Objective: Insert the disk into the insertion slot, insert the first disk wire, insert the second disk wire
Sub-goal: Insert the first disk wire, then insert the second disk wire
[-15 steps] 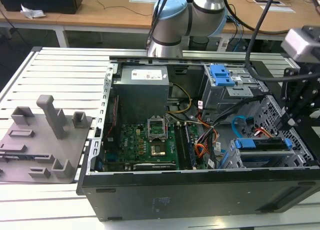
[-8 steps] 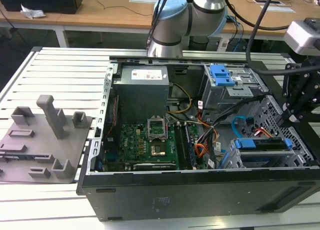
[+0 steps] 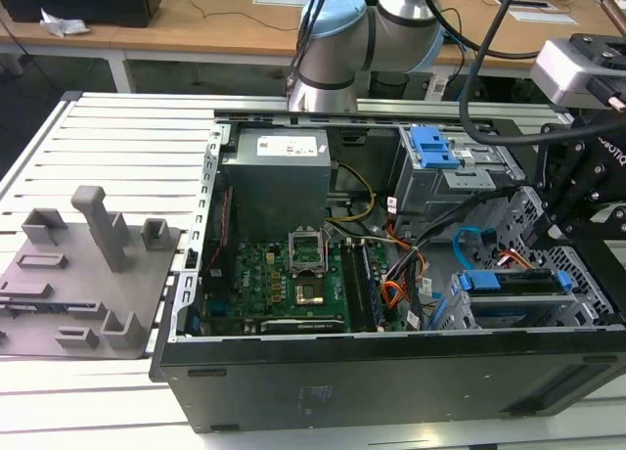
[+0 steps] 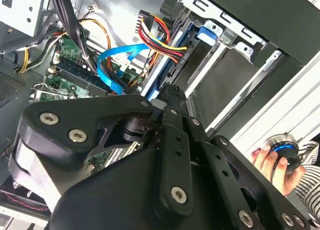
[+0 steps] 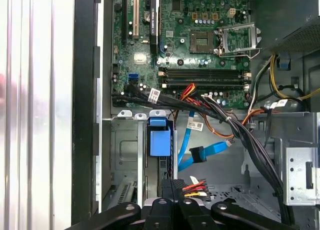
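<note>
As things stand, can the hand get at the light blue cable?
Probably yes. The hand sits just past the drive cage, and the light blue cable loops in open space beside it. The orange and dark wire bundle lies close, so it may brush.

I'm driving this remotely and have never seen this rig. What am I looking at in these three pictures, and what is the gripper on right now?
The exterior view looks from off the arm at an open computer case lying on a slatted table. The grey-and-blue robot arm reaches over it, and its black gripper hangs above the drive cages at that view's right. The two wrist views ride on the arm. The first wrist view shows the disk on edge in the insertion slot, with the gripper's fingers shut on nothing near a connector with coloured wires, the first disk wire. The light blue second disk wire curves beside it. In the second wrist view, a person's hand holds a round controller.
</note>
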Robot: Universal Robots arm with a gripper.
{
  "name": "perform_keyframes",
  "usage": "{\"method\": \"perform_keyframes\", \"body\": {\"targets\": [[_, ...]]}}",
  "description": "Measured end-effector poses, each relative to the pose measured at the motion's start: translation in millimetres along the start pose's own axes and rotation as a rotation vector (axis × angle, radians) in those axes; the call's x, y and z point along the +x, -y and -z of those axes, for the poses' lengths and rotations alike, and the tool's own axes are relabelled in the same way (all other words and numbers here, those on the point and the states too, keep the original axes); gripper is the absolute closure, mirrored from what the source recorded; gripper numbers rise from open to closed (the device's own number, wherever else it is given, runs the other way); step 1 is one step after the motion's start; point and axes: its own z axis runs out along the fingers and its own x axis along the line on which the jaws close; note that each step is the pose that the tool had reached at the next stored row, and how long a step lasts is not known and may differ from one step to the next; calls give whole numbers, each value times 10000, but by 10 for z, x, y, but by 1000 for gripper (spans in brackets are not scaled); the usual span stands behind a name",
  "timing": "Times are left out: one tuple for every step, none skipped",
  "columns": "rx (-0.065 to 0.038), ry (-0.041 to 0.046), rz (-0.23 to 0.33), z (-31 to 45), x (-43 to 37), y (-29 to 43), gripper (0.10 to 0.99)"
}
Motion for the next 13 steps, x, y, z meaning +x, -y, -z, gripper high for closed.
{"method": "perform_keyframes", "body": {"targets": [[0,0,-1,0,0,-1,980],[0,0,0,0,0,-1,980],[0,0,-1,0,0,-2,980],[0,0,0,0,0,-2,980],[0,0,-1,0,0,-3,980],[0,-1,-1,0,0,-3,980],[0,0,0,0,0,-4,973],[0,0,0,0,0,-5,851],[0,0,-1,0,0,-5,784],[0,0,-1,0,0,-6,784],[0,-3,18,-1,-16,-6,784],[-1,-10,143,-8,-49,-9,784],[-2,-16,272,-19,-77,-15,784]]}}
